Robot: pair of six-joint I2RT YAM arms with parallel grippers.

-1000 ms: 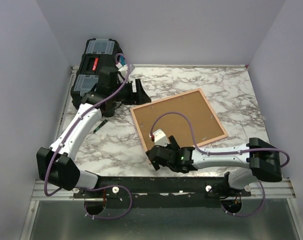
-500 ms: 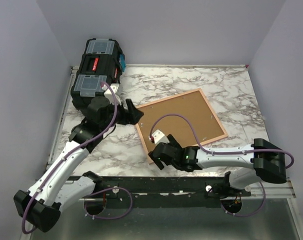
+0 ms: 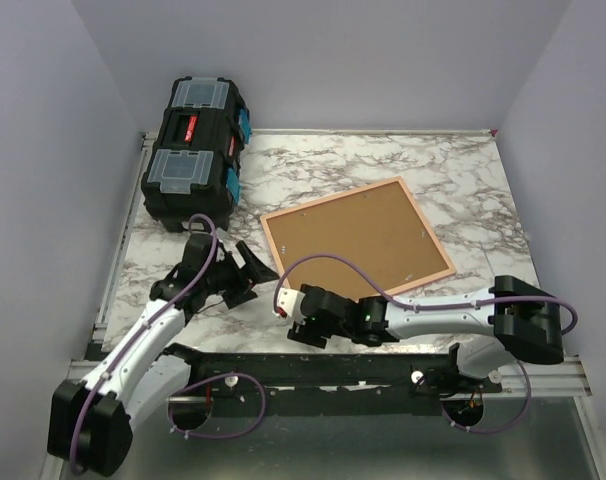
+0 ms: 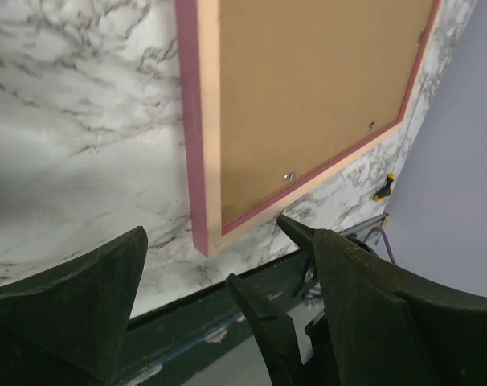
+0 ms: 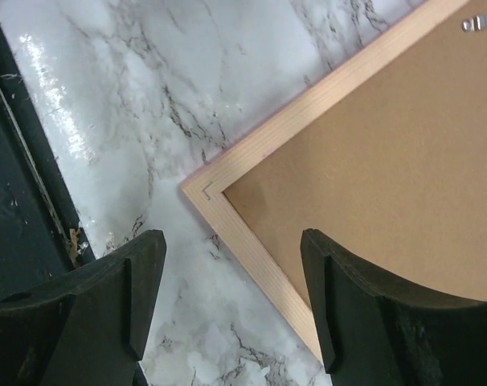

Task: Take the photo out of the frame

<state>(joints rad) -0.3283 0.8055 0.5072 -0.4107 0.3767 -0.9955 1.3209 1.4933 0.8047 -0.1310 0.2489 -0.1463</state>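
Top external: rectangular pink frame (image 3: pixel 358 240), cork-brown back, marbled tabletop (image 3: pixel 383 160).

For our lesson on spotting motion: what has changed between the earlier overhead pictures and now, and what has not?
The left gripper swung from the toolbox back toward the near corner of the frame, jaws open. The right gripper slid slightly left by that corner, also open. Nothing is gripped. The frame, brown back up, and the toolbox stayed put.

The left arm (image 3: pixel 148 325) stretches low and forward toward the right, the right arm (image 3: pixel 438 314) lies bent across the front toward the left, and the left gripper (image 3: pixel 251 268) and right gripper (image 3: pixel 301 330) both hang with jaws spread, empty.
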